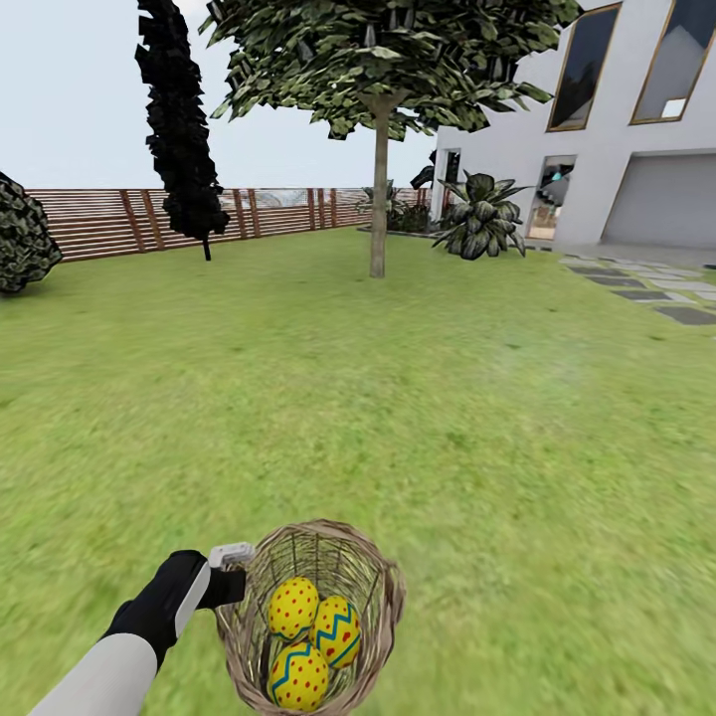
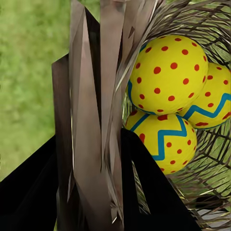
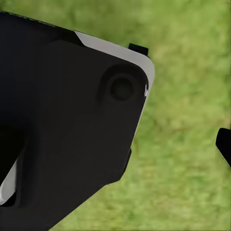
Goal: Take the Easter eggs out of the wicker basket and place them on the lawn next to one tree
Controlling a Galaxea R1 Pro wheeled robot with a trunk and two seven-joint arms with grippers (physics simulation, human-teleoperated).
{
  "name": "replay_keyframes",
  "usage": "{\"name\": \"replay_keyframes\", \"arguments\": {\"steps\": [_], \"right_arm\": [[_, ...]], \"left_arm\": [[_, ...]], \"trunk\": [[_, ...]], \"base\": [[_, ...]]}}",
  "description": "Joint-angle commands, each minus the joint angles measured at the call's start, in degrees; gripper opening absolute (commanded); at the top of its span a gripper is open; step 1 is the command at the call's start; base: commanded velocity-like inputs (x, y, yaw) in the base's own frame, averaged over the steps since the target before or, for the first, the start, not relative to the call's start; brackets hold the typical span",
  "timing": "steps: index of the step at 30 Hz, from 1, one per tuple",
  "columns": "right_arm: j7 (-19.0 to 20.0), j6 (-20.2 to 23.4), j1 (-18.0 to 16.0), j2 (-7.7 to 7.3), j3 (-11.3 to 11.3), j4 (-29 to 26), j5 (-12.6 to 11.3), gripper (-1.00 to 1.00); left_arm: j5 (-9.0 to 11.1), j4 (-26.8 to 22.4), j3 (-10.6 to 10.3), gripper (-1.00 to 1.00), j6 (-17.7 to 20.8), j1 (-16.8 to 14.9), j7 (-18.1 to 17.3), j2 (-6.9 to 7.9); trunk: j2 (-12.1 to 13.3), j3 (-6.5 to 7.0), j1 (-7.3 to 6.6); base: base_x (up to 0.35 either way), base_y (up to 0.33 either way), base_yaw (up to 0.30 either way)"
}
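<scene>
The wicker basket [image 1: 370,582] shows at the bottom of the head view, over the lawn [image 1: 398,398]. Its rim is pinched between the fingers of my left gripper [image 1: 235,579], which is shut on the weave. All three Easter eggs [image 1: 293,607] [image 1: 339,629] [image 1: 298,676] lie together inside it. In the left wrist view the rim strands [image 2: 96,120] run between my dark fingers [image 2: 149,192], with the eggs [image 2: 166,72] close beside them. The tree [image 1: 379,199] stands far ahead across the grass. A right fingertip [image 3: 224,147] shows above grass, with nothing held.
A dark cypress [image 1: 179,129] and a wooden fence [image 1: 99,221] line the back left, with a bush [image 1: 20,234] at the left edge. A white house [image 1: 617,129], a leafy plant [image 1: 482,214] and stepping stones [image 1: 656,290] lie to the right. A black robot part [image 3: 62,134] covers much of the right wrist view.
</scene>
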Motion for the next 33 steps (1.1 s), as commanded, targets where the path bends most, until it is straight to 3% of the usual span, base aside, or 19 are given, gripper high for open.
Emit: {"name": "replay_keyframes", "arguments": {"steps": [1, 33], "right_arm": [[0.1, -0.4, -0.1, -0.07, -0.5, 0.2, 0.4, 1.00], [0.1, -0.4, -0.1, -0.04, -0.5, 0.2, 0.4, 1.00]], "left_arm": [[0.7, -0.1, 0.2, -1.00, 0.3, 0.0, -0.2, -0.01], [0.7, -0.1, 0.2, -1.00, 0.3, 0.0, -0.2, -0.02]], "trunk": [[-0.1, -0.08, 0.05], [-0.1, -0.08, 0.05]], "base": [[0.324, 0.103, 0.000], [0.324, 0.102, 0.000]]}}
